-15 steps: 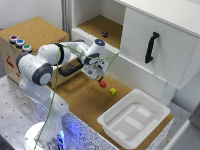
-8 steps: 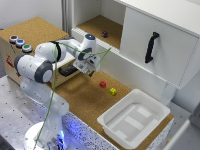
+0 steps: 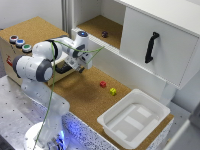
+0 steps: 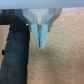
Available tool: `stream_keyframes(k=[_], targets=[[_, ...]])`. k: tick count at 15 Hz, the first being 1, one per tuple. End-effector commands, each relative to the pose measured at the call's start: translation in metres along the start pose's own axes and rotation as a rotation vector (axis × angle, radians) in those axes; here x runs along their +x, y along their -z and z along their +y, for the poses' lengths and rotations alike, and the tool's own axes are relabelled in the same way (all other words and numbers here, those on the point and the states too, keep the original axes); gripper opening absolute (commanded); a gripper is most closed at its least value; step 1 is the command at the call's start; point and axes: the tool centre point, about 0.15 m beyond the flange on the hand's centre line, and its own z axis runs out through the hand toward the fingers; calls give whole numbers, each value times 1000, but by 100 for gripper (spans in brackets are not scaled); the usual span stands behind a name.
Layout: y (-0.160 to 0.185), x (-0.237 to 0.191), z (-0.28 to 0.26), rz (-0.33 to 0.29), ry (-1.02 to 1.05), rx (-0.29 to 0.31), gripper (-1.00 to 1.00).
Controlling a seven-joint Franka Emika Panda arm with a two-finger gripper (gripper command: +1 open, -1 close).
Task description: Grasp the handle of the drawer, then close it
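Note:
The cork-topped box with coloured buttons stands at the exterior view's left. Its tan drawer sticks out a little and is mostly hidden behind my arm. The short black bar handle shows as a dark strip under my wrist. In the wrist view the handle lies just beside my fingertips, not between them. My gripper hangs in front of the drawer with its fingers pressed together and nothing between them.
A white cabinet panel with a long upright black handle is at the back right. A white tray sits at the front right. A red block and a yellow block lie on the cork table. A dark object sits on the shelf.
My gripper has moved toward the exterior view's left, closer to the drawer front and its handle. The drawer has moved a little inward. Nothing else has moved.

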Motion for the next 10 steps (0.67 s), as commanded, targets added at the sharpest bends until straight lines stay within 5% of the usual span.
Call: stream_keyframes(k=[1, 10], targets=[[-7, -14, -73, 44, 41, -2, -100], [-10, -11, -124, 29, 199, 84, -100]])
